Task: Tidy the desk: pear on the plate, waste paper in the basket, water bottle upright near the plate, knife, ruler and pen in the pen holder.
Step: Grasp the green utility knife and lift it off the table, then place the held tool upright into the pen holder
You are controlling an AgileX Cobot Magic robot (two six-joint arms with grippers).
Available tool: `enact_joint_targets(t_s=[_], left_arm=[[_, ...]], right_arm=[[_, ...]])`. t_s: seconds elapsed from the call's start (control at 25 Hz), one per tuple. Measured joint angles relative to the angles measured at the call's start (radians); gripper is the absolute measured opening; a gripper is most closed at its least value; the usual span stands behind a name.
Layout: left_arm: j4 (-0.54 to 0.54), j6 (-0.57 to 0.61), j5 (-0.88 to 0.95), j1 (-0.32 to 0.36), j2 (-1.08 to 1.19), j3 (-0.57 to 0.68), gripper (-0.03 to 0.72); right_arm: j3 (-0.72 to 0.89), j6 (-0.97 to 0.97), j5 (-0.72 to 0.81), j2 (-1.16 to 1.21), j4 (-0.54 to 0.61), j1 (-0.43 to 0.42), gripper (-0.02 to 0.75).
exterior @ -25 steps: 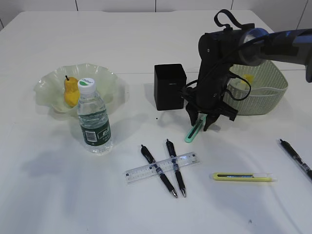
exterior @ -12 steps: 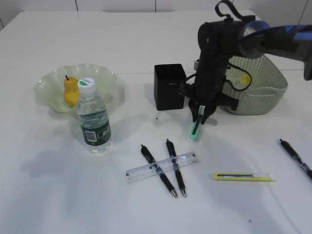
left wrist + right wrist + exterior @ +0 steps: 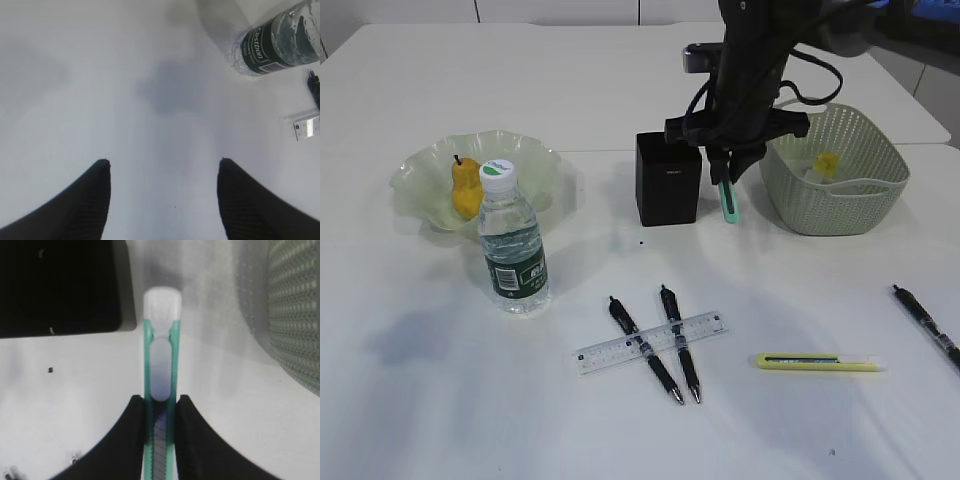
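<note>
The right gripper (image 3: 160, 410) pinches the slim teal plastic utility knife (image 3: 161, 390) at mid-handle; light, stiff, likely slippery, so a centred hold suits. The left gripper (image 3: 162, 172) hangs released.

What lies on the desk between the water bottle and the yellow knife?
In the exterior view, two black pens crossing the clear ruler lie between the water bottle and the yellow knife.

The white desk (image 3: 440, 400) carries a ruffled green plate (image 3: 535, 160) toward its left edge, with a water bottle (image 3: 512, 245) upright just in front of it. A black pen holder (image 3: 667, 180) stands mid-desk, a green basket (image 3: 835, 205) toward the right edge. Nearer the front edge, 2 pens (image 3: 660, 345) cross a clear ruler (image 3: 605, 352), with a yellow knife (image 3: 817, 362) alongside. 1 more pen (image 3: 925, 325) lies at the right edge.
</note>
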Motion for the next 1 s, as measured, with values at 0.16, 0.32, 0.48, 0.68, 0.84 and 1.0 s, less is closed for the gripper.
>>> enact_joint_targets(t_s=[0.16,0.32,0.48,0.68,0.84,1.0], left_arm=[[0.002,0.000,0.009,0.000,0.000,0.000,0.474],[0.009,0.000,0.024,0.000,0.000,0.000,0.474],[0.010,0.000,0.030,0.000,0.000,0.000,0.474],[0.010,0.000,0.034,0.000,0.000,0.000,0.474],[0.010,0.000,0.039,0.000,0.000,0.000,0.474],[0.010,0.000,0.041,0.000,0.000,0.000,0.474]], right_arm=[[0.000,-0.040,0.002,-0.050,0.000,0.025,0.109],[0.028,-0.065,0.005,-0.118,0.008,0.036,0.108],[0.148,-0.085,0.006,-0.221,0.008,0.036,0.108],[0.451,-0.116,-0.001,-0.395,0.008,0.036,0.108],[0.718,-0.119,-0.139,-0.575,0.008,0.036,0.108],[0.870,-0.119,-0.351,-0.702,0.006,0.036,0.108]])
